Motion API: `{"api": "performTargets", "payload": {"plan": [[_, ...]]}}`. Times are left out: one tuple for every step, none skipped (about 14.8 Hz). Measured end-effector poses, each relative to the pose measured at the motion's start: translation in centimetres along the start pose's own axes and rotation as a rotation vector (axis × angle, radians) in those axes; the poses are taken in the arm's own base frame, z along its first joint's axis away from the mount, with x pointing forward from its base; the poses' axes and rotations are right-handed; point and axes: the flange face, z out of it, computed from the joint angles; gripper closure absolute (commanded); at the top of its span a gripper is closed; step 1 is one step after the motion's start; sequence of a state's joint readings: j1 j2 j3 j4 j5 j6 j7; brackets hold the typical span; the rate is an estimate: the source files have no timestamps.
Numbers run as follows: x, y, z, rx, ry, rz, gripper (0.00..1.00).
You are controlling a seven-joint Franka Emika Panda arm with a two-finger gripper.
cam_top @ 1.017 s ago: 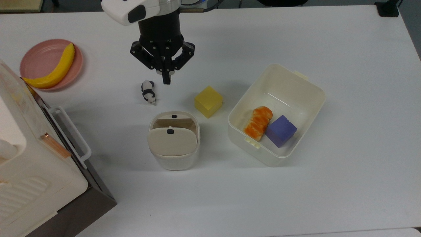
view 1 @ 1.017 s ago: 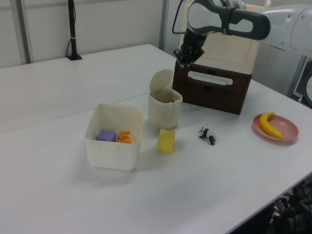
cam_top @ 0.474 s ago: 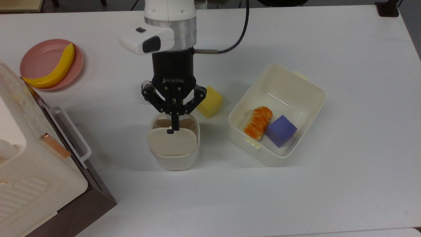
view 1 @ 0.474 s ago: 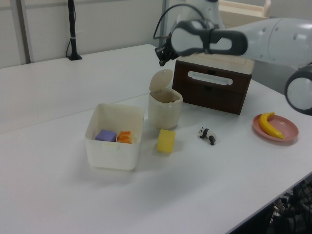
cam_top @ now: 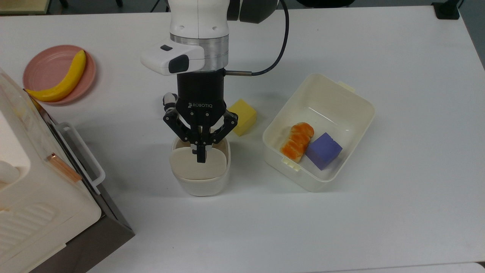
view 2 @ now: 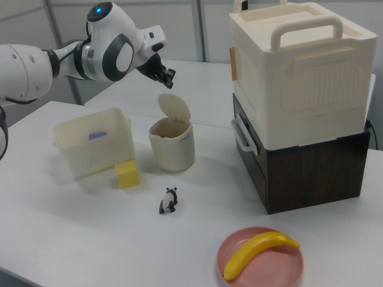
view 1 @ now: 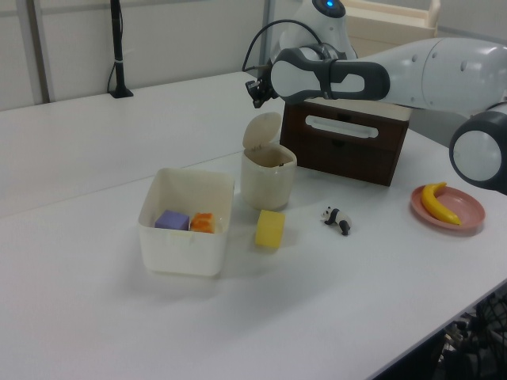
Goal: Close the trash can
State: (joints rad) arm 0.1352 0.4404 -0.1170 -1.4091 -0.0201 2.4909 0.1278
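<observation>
Pincer (cam_top: 201,159) of the white robot arm, fingers pressed together and pinching nothing, poised above the raised beige hinged lid (cam_top: 197,163) of the small cream-white rounded-square plastic trash can (view 1: 268,176), apart from it in the left view. The can stands open on the white surface (cam_top: 341,212), between a yellow foam cube (cam_top: 241,116) and a large white appliance with a handle (view 2: 299,78). A cream rectangular tub (cam_top: 319,131) sits at the top view's right.
</observation>
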Motion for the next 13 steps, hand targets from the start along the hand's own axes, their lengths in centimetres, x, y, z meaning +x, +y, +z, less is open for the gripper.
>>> {"api": "performTargets", "payload": {"plan": [[0.0,0.1,0.0,-0.002,0.000,-0.001,1.00],[0.0,0.3,0.1,-0.005,-0.001,-0.001,1.00],[-0.2,0.4,0.4,-0.009,-0.014,-0.006,1.00],[-0.7,0.5,0.9,-0.015,-0.056,-0.018,1.00],[-1.5,0.8,1.6,-0.022,-0.121,-0.037,1.00],[-2.2,1.1,2.1,-0.027,-0.185,-0.055,1.00],[-2.9,1.5,2.5,-0.027,-0.244,-0.067,1.00],[-3.4,1.7,2.7,-0.021,-0.284,-0.075,1.00],[-3.7,1.7,2.9,-0.016,-0.308,-0.081,1.00],[-4.0,1.6,3.1,-0.012,-0.321,-0.085,1.00],[-4.3,1.5,3.4,-0.012,-0.336,-0.087,1.00],[-4.8,1.4,4.0,-0.012,-0.353,-0.090,1.00],[-5.4,1.3,4.8,-0.012,-0.369,-0.092,1.00]]}}
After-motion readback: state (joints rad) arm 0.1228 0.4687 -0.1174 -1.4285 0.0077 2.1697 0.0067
